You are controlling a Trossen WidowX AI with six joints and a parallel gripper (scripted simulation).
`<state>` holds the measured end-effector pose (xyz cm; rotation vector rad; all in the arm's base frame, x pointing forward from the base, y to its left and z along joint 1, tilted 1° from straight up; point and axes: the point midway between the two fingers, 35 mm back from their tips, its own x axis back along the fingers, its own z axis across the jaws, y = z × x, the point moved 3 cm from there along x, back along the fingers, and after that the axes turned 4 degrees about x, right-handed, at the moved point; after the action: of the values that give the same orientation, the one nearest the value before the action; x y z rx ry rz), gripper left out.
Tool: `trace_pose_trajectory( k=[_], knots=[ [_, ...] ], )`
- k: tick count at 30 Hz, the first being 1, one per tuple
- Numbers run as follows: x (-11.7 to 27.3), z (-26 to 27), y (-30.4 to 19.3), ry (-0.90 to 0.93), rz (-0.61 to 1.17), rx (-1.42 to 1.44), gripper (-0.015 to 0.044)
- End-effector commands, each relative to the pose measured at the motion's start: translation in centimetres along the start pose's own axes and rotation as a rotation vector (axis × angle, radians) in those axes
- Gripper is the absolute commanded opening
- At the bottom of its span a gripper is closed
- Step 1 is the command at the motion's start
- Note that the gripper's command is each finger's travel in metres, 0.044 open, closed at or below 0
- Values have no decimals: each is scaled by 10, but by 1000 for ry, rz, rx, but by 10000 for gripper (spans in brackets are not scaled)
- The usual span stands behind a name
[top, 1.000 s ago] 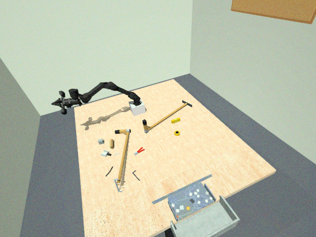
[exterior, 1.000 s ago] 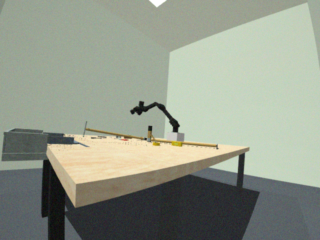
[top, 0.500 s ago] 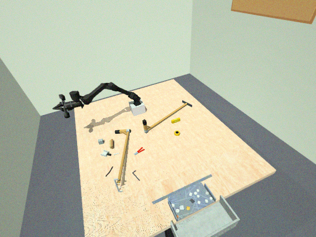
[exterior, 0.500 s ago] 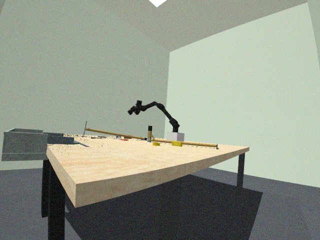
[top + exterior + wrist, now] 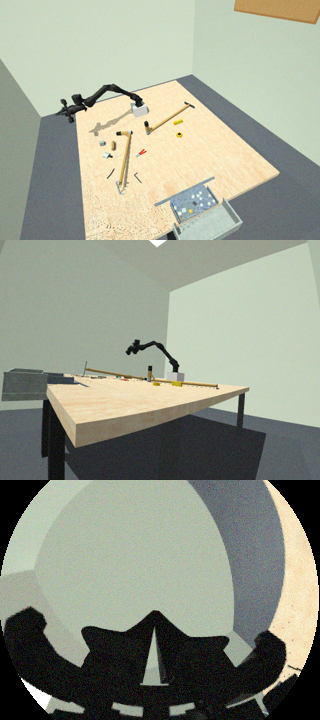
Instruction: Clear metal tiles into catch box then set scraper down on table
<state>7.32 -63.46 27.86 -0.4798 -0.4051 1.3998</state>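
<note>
Tool: the black tool (image 5: 57,113) (image 5: 127,352) (image 5: 155,614) is hanging in the air at the left of the top frame, its fingers closed together with nothing between them.
Long-handled tools: two are lying on the bench (image 5: 232,165) (image 5: 124,405), one (image 5: 125,157) (image 5: 113,373) left of centre with a wide bracket-like head, the other (image 5: 169,117) (image 5: 191,382) right of centre with a flat dark blade; which one is the long scraper, I cannot tell.
Metal tiles: small pale pieces (image 5: 192,196) are sitting on the steel bench plate (image 5: 189,189), lower right, awaiting the sweep.
Catch box: the grey box (image 5: 233,214) (image 5: 24,384) is adjoining the plate's outer edge, at the lower right.
Handling: either shaft is looking stiff and woody, probably light but nose-heavy, likely to twist if pinched loosely.
Hold: the upright black-capped grip at the near end is seeming best, taken squarely and firmly.
</note>
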Motion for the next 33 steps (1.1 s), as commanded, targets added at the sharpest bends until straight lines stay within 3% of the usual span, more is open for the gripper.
trace_pose_trajectory(
  k=[1, 33],
  knots=[
    [4, -8, -11, -26, 17, 35, 0],
    [44, -78, -89, -215, 148, 282, 0]
  ],
)
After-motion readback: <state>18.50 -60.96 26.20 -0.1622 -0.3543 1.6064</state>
